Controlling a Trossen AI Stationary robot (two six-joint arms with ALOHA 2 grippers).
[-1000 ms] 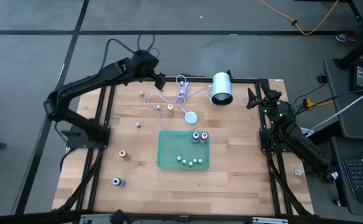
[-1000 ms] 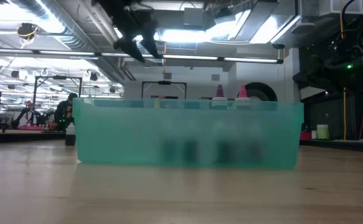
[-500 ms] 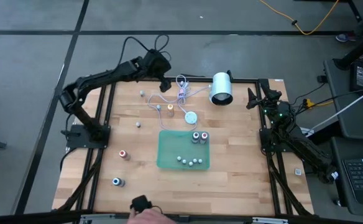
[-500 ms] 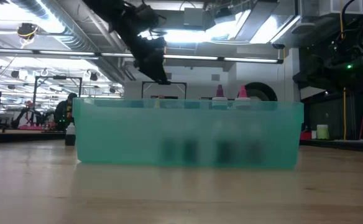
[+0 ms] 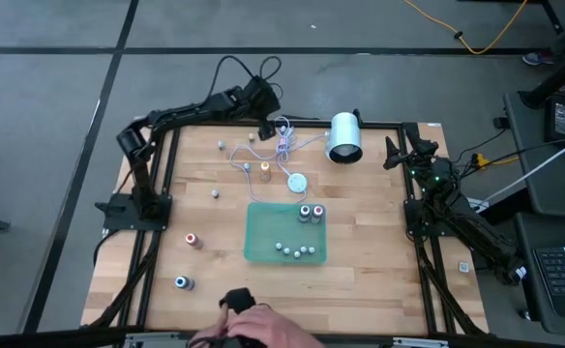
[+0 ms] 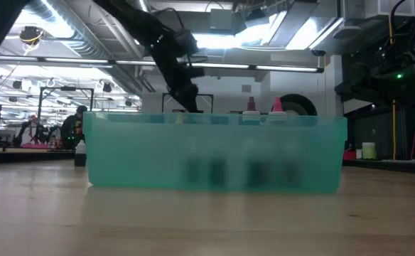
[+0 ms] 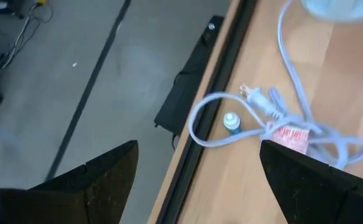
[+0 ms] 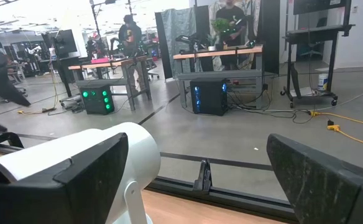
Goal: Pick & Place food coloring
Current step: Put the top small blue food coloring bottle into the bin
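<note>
Blue-topped food coloring bottle (image 5: 181, 283) stands at 8 o'clock of the table (image 5: 379, 280), alone near the front-left corner. Red-topped bottle (image 5: 193, 240) at 9 o'clock, just left of the green tray (image 5: 263, 237), apart from it. Small pale bottle (image 5: 215, 194) at 10 o'clock, another (image 5: 222, 147) further back at 11.

Left gripper (image 5: 263, 123) hangs over the table's far edge at 11–12 o'clock, claw wide, holding nothing. Left wrist view: its two dark fingers (image 7: 107, 171) stand far apart, and between them, well beyond, a tiny blue-topped bottle (image 7: 232, 122) stands upright by the black frame rail, inside a loop of the pale cable (image 7: 293, 134).

Two more bottles (image 5: 246, 166) and an orange-topped one (image 5: 265, 167) stand at 12 o'clock, near the cable. White round disc (image 5: 296, 182) lies just behind the tray.

Tray sits at table centre. Two upright dark bottles (image 5: 311, 213) stand in its back-right corner, touching or nearly so; five small pale caps (image 5: 296, 250) lie in a row along its front wall. Low view: two pink tips (image 6: 263, 106) show over the tray's rim.

A person's hand (image 5: 253, 327) shows at 6 o'clock, at the front edge.

White cylinder (image 5: 344, 137) lies at 1 o'clock at the far edge.

Right gripper (image 5: 396, 152) waits at 2 o'clock over the far-right corner, claw wide, empty.
</note>
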